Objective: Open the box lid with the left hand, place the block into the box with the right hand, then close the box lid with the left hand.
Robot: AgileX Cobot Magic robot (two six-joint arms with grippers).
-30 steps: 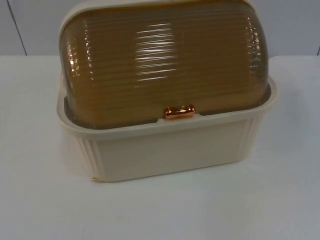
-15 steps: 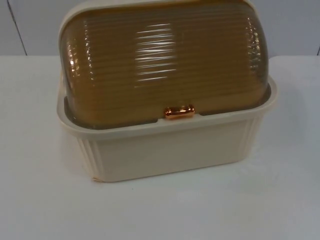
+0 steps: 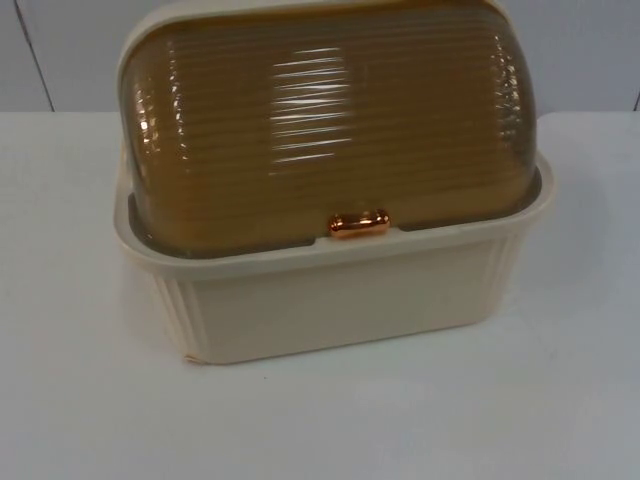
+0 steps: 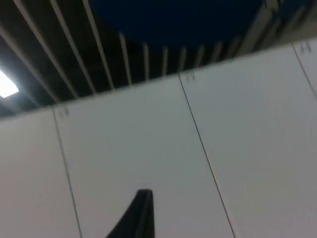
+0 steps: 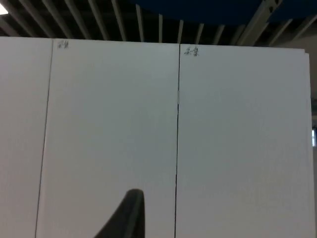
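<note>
Left hand (image 4: 141,218) and right hand (image 5: 130,218) face the partition wall (image 5: 237,148); opening can't be told.

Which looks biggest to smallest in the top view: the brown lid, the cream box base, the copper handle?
1. brown lid, though it sits nearest the camera, which may flatter it.
2. cream box base, close behind the lid in apparent size.
3. copper handle, clearly the smallest.
</note>
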